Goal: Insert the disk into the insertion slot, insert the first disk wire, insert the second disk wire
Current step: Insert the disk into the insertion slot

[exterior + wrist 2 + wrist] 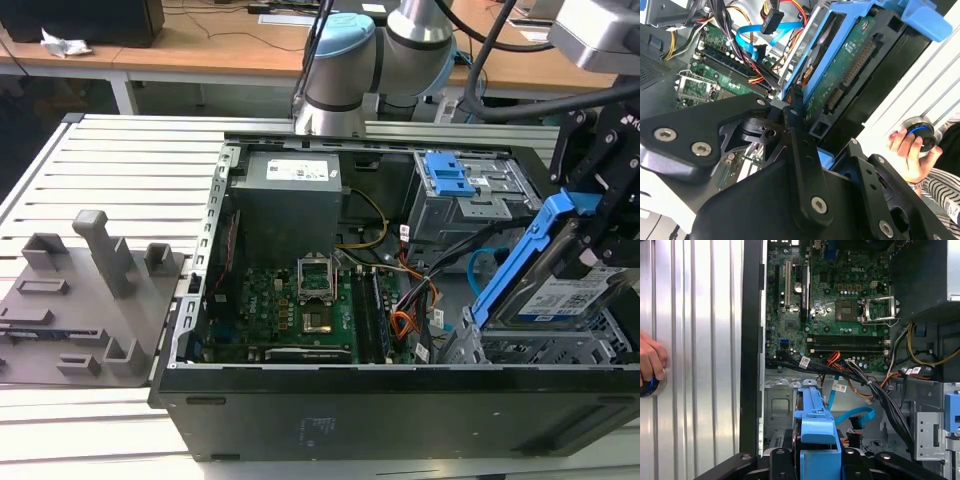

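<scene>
The robot's hand (592,250) is closed tight on the disk (565,298). It grips the blue frame that runs around the silver drive. The disk is on the exterior view's right, over the near corner of the open computer box (350,410). It is tilted. Its low end is down at the insertion slot (560,350), the shiny metal cage full of little holes. Its high end is up in the hand. The disk is not lying flat in the slot yet. In the second wrist view I can see the green underside of the disk (840,70).

The second disk wire (754,35) is loose. It is a flat light-blue band that curls in a loop inside the box, near the disk but not touching it. The first disk wire (772,21) hangs just beside it, with its small black plug free.

Deeper in the box lies the green board (290,305). Behind the slot stands a tall grey cage (470,215) with a blue plate (447,180) on top.

The box sits on a ribbed silver surface (120,150). Some grey plastic shapes (90,280) sit on it at the exterior view's left. A person's fingers (905,150) rest on a round knob (920,132) with a blue ring, well apart from the box.
</scene>
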Available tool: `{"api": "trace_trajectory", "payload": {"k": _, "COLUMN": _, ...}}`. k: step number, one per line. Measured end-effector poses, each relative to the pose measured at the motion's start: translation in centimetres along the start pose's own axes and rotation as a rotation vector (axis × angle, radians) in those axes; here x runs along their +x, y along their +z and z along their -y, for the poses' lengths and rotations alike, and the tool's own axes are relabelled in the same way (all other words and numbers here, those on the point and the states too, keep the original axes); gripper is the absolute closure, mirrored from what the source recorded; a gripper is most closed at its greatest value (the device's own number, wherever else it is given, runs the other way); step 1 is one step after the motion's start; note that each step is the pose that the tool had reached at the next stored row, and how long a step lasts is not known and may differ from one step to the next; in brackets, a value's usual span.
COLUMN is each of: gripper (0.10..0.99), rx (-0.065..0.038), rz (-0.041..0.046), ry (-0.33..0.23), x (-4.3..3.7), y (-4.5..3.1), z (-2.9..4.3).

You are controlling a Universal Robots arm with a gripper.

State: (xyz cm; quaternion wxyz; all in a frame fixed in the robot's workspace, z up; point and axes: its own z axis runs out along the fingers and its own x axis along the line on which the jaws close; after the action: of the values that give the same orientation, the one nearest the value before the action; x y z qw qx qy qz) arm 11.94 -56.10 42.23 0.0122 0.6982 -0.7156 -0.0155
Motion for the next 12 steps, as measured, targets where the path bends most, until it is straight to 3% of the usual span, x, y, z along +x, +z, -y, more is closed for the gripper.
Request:
{"api": "trace_trajectory", "payload": {"k": 3, "gripper": 0.725, "rx": 0.000, "rz": 0.0003, "ry": 0.000, "x": 0.01, "y": 0.64, "z": 0.02}}
{"api": "trace_trajectory", "payload": {"k": 12, "gripper": 0.725, "rx": 0.000, "rz": 0.0003, "ry": 0.000, "x": 0.01, "y": 1.20, "z": 0.05}}
